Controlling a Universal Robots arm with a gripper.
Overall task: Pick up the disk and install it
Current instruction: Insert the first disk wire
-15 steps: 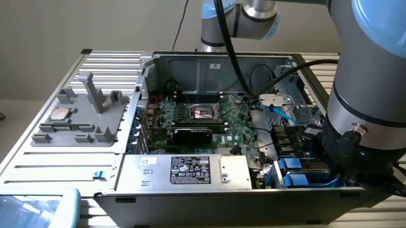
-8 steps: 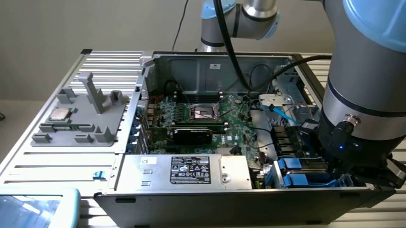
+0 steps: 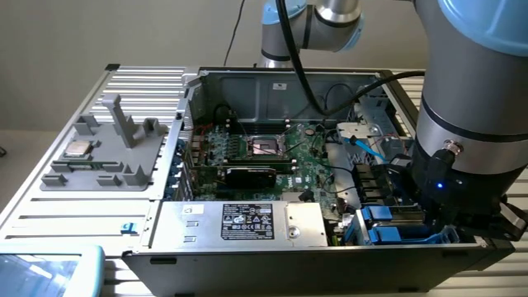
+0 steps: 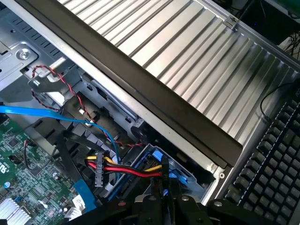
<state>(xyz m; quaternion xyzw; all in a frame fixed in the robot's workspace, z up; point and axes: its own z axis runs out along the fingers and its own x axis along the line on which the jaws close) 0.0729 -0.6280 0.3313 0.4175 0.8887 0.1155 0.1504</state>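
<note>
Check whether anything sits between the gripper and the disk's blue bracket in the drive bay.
Yes. A red, yellow and black wire bundle crosses over the blue bracket, right where the shut gripper reaches in.

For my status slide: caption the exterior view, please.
Robot arm reaching into the open computer case above the blue drive brackets.

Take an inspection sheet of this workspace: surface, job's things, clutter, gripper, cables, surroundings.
Surface: ribbed metal table carrying an open PC case.
Job's things: blue brackets in the case's drive bay; cannot tell whether one carries the disk.
Clutter: grey fixture with a silver chip, at the exterior view's left.
Gripper: gripper shut, just above the bay; grip contents unclear.
Cables: blue cable; red-yellow-black bundle beside the gripper.
Surroundings: keyboard next to the table.
</note>
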